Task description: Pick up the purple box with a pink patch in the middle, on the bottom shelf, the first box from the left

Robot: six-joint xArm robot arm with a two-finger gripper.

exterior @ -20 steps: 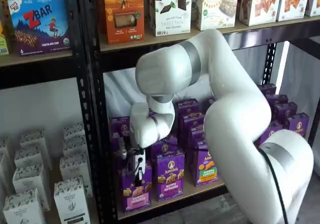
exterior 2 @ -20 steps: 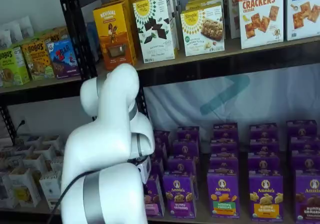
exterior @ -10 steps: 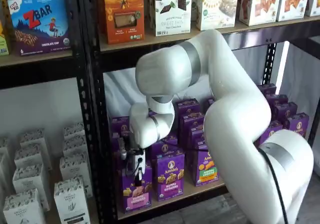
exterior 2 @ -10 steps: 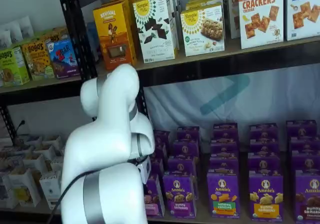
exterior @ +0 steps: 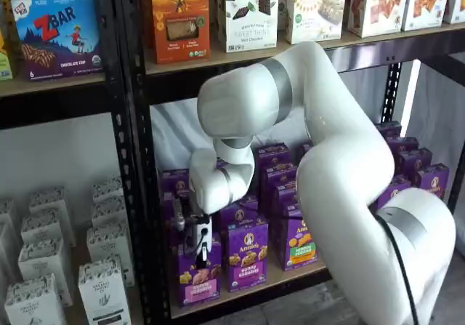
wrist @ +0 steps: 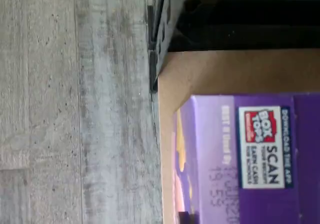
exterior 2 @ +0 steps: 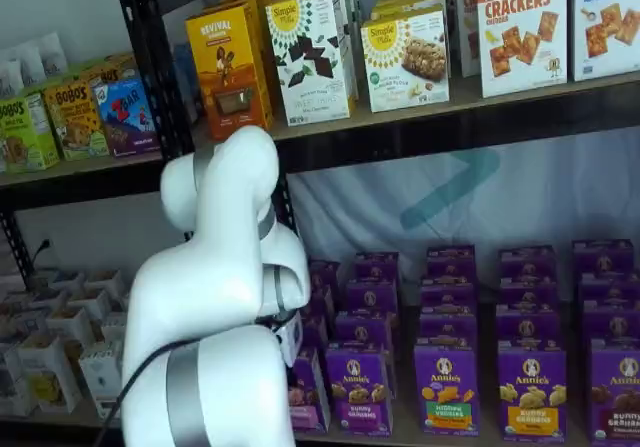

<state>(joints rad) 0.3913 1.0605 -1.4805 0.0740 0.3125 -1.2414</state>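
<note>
The purple box with a pink patch (exterior: 197, 281) stands at the left end of the bottom shelf, in the front row. Only its pink-patched edge (exterior 2: 303, 404) shows past the arm in a shelf view. The wrist view shows its purple top with a Box Tops label (wrist: 250, 154) close up. My gripper (exterior: 192, 239) hangs right at the top of this box, its dark fingers down around the box's upper edge. I cannot tell whether the fingers are closed on it. In a shelf view the arm hides part of the gripper.
More purple Annie's boxes (exterior: 245, 256) stand right beside the target and in rows behind it (exterior 2: 446, 387). The black shelf post (exterior: 134, 194) stands just left of the box. The wrist view shows the brown shelf board (wrist: 200, 73) and the grey floor (wrist: 75, 108).
Almost nothing has changed; the wrist has shifted only slightly over the leftmost purple box.
</note>
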